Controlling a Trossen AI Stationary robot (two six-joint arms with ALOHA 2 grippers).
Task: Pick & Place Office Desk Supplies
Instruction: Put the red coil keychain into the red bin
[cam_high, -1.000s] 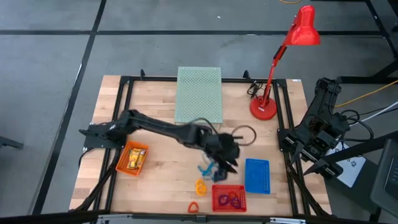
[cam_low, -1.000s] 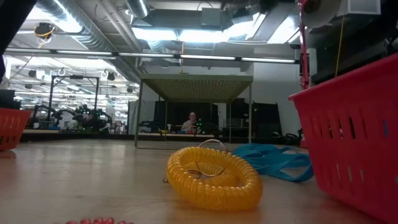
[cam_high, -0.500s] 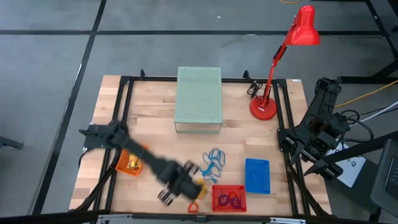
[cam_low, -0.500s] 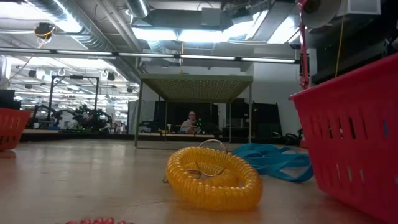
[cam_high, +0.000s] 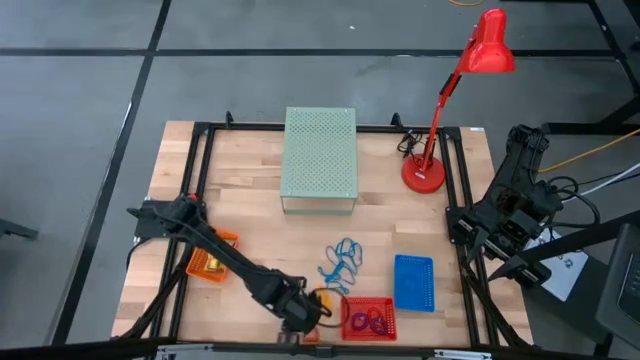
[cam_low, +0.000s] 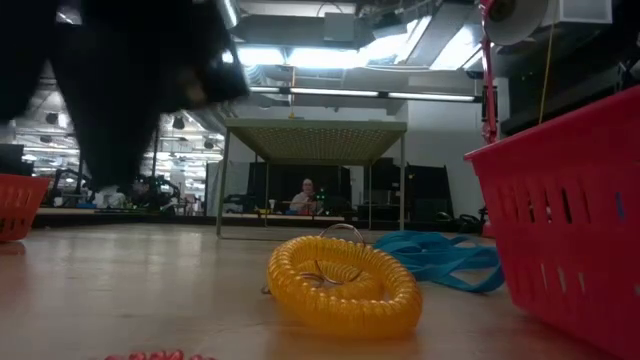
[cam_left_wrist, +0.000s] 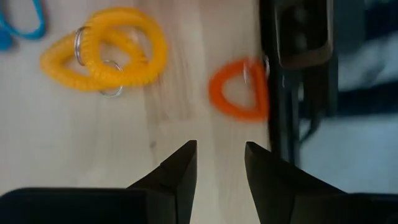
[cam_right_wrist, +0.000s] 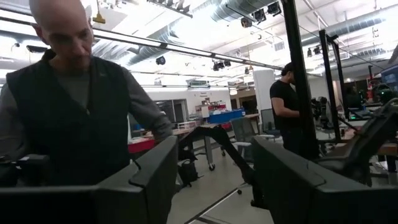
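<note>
My left pincer (cam_left_wrist: 220, 163) sat low over the tabletop (cam_high: 250, 230) by its near edge, just beside the red basket (cam_high: 367, 318), fingers slightly apart, gripping nothing. Orange coil clip (cam_left_wrist: 238, 89) lay just ahead of it. Yellow coil clip (cam_left_wrist: 106, 55) lay near the basket's side; blue loops (cam_high: 341, 260) lay just beyond. My right pincer (cam_right_wrist: 211, 180) was parked off-table, open, empty.

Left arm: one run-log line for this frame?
left tool: open, empty, above table edge | nearest: orange coil ring | yellow coil ring: on table | right arm: parked off the table's right side, tool open
</note>
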